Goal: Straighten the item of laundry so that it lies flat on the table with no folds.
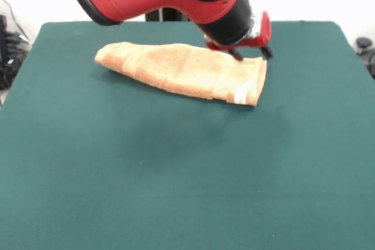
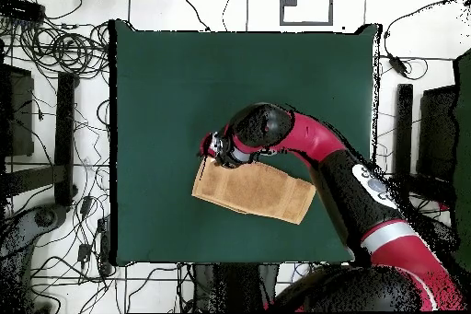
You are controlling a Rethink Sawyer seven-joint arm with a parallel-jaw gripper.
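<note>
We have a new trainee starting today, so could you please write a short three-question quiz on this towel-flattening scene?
1. True or false: the towel lies fully flat.
2. Where is the gripper? A) at the towel's tag-end edge B) over bare table C) not in view
3. Fill in: the white tag sits at the towel's end nearest the ____.

Key: 1 false, it is folded into a narrow bundle; 2 A; 3 gripper.
</note>
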